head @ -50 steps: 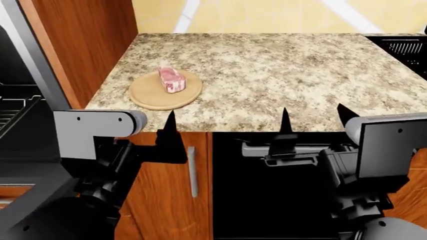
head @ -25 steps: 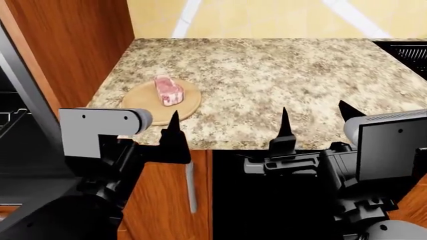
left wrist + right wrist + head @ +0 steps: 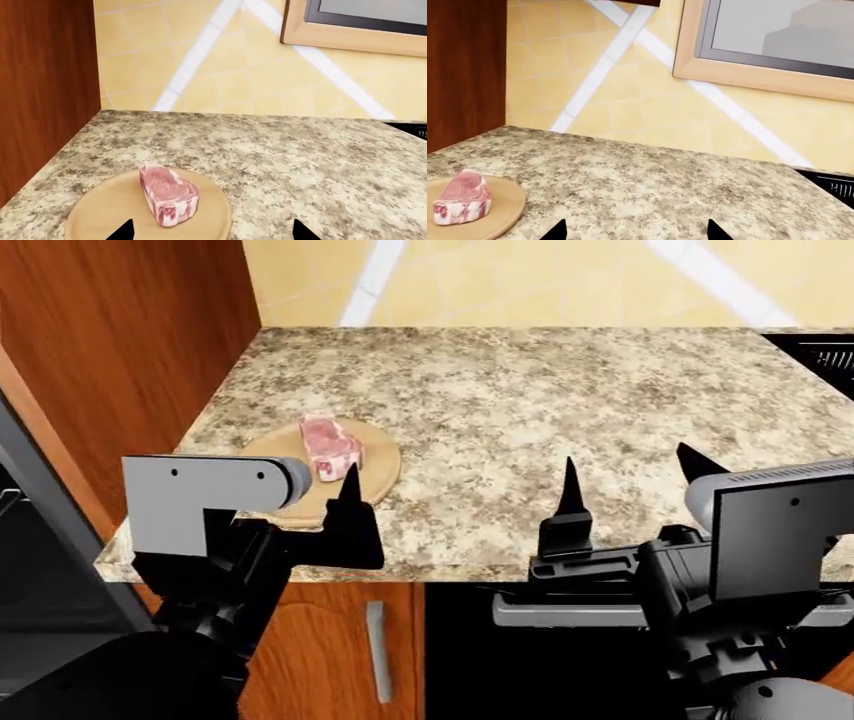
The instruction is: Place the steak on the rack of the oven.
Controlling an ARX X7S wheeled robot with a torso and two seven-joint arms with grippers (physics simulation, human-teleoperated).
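Observation:
The steak point(image 3: 328, 444) is a pink slab with white fat, standing on edge on a round tan wooden board point(image 3: 371, 472) at the near left of the granite counter point(image 3: 561, 390). It also shows in the left wrist view point(image 3: 168, 195) and the right wrist view point(image 3: 463, 197). My left gripper point(image 3: 212, 234) is open and empty, just short of the board; one fingertip point(image 3: 350, 480) shows beside the steak. My right gripper point(image 3: 625, 468) is open and empty over the counter's front edge, right of the board. The oven's dark grey frame point(image 3: 54, 530) is at the far left. The rack does not show clearly.
A tall wooden cabinet side point(image 3: 134, 340) rises left of the counter. A yellow tiled wall point(image 3: 534, 280) stands behind it. A black stove grate point(image 3: 821, 355) is at the far right. Below the counter are a wooden door with a handle point(image 3: 378, 650) and a black-fronted appliance with a silver bar point(image 3: 587, 612).
The view has moved forward and closed in on the counter. Both open grippers now stand further forward, at counter level, the left one next to the board. The oven has slid out towards the left edge.

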